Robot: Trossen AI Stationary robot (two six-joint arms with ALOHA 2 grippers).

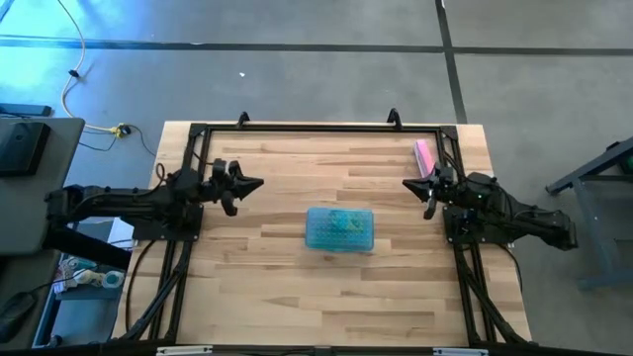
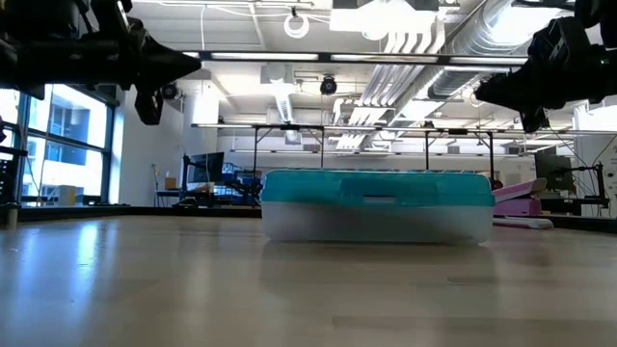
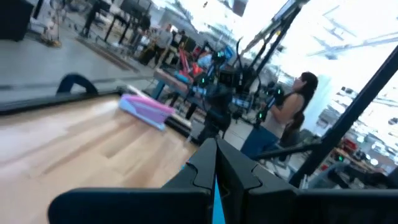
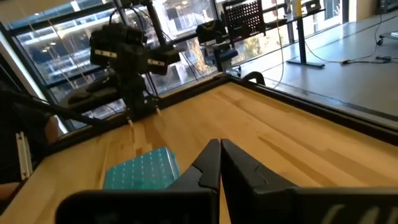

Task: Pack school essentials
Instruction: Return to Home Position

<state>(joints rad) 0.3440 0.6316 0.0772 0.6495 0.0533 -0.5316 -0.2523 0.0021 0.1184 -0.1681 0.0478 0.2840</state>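
left gripper (image 1: 256, 183): fingers pressed together, empty, raised | right gripper (image 1: 408, 184): likewise closed, empty | teal-lidded case (image 1: 339, 228): lid down, between them, untouched

matte black left arm (image 1: 129, 203) and right arm (image 1: 514, 220), blocky jointed housings, black cables (image 1: 163, 287) trailing, tapered pointed fingers (image 3: 202, 167).

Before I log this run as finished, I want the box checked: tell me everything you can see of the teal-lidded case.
The case is a flat, rounded-corner rectangle: teal dimpled lid over a clear, frosted-looking plastic base. The lid is down, a small tab at the middle of its near edge in the low view. It lies flat near the middle of the wooden table, long side across. Only the table touches it; the left gripper and right gripper hang clear at either side.
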